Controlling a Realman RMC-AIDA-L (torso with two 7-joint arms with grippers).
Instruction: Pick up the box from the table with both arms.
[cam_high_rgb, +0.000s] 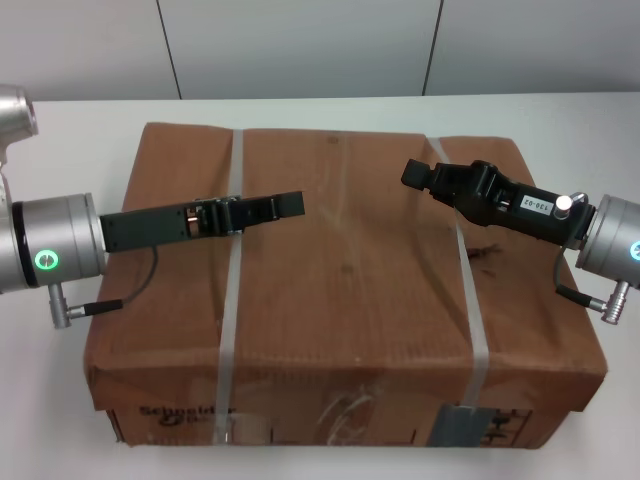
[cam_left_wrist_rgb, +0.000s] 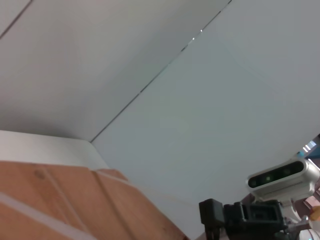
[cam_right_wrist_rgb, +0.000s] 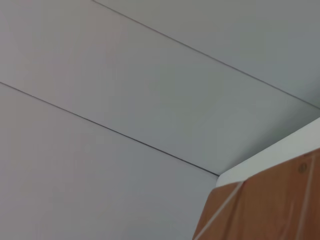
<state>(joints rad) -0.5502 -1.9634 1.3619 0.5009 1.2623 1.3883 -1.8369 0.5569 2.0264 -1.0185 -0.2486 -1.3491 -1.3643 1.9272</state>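
Observation:
The large brown cardboard box (cam_high_rgb: 340, 270) sits on the white table (cam_high_rgb: 60, 400), bound by two whitish straps (cam_high_rgb: 232, 300). Its near side carries black "Schneider" print (cam_high_rgb: 185, 413) and a grey label (cam_high_rgb: 460, 425). My left gripper (cam_high_rgb: 290, 206) reaches in from the left and hovers over the box top, across the left strap. My right gripper (cam_high_rgb: 414, 172) reaches in from the right, above the top near the right strap. The left wrist view shows the box top (cam_left_wrist_rgb: 60, 200) and the right gripper (cam_left_wrist_rgb: 215, 215) farther off. The right wrist view shows a box corner (cam_right_wrist_rgb: 270, 205).
A pale grey panelled wall (cam_high_rgb: 300, 45) stands behind the table's far edge. The box takes up most of the near table, with white tabletop showing at its left, right and far sides. The right arm's wrist camera (cam_left_wrist_rgb: 277, 175) shows in the left wrist view.

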